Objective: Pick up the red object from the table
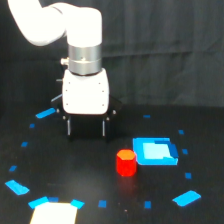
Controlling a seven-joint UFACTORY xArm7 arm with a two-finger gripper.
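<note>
The red object [126, 163] is a short red-orange cylinder standing upright on the black table [75, 170], just to the exterior view's left of a flat pale square bordered with blue tape. My gripper [86, 128] hangs from the white arm, above and to the exterior view's left of the cylinder and clear of it. Its two dark fingers [69, 126] point down with a wide gap between them and nothing held.
Small blue tape marks dot the table, with larger blue patches at the exterior view's lower left [17, 187] and lower right [186, 198]. A bright white patch [54, 213] lies at the bottom edge. A dark curtain hangs behind.
</note>
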